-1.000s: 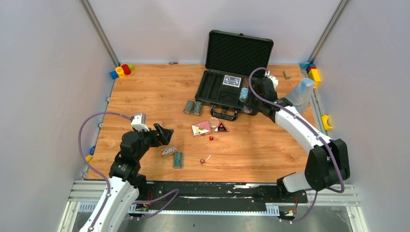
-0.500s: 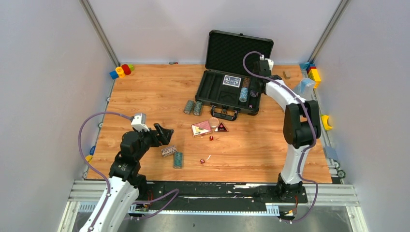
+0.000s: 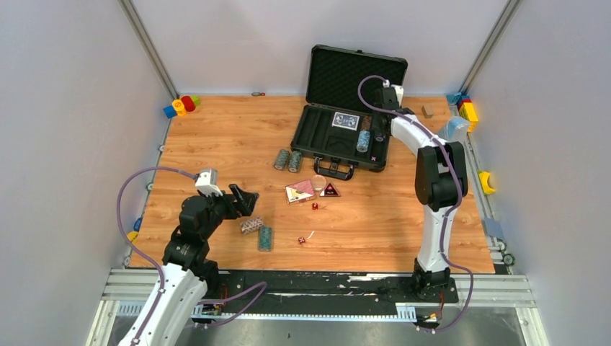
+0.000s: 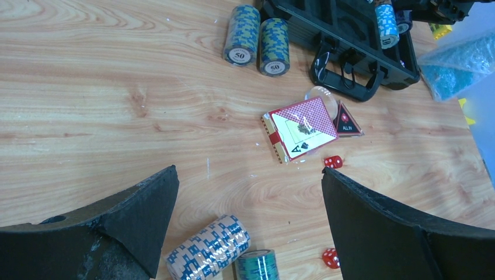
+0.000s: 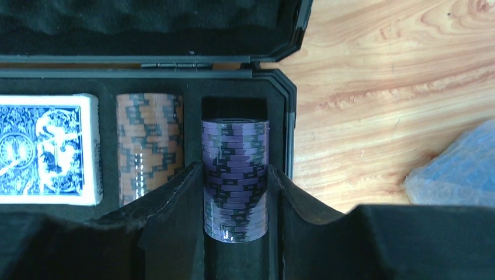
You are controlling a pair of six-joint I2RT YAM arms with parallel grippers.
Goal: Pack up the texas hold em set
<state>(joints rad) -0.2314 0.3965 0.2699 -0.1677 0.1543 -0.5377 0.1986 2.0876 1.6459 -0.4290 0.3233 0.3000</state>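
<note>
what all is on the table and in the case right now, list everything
case: 1, black, open, far middle of the table
card decks: 2, blue in the case, red on the table near the handle
chip rolls in the case: 3, brown, purple, light blue
chip rolls on the table: 4, two green-yellow left of the case, tan-blue and teal near the left arm
triangle button: 1, black and red, beside the red deck
dice: 2, red, on the table
toy blocks: several, mixed colours, far left corner, right edge
plastic bag: 1, clear, right of the case
left gripper: open, above the tan-blue roll
right gripper: closed on the purple roll
</note>
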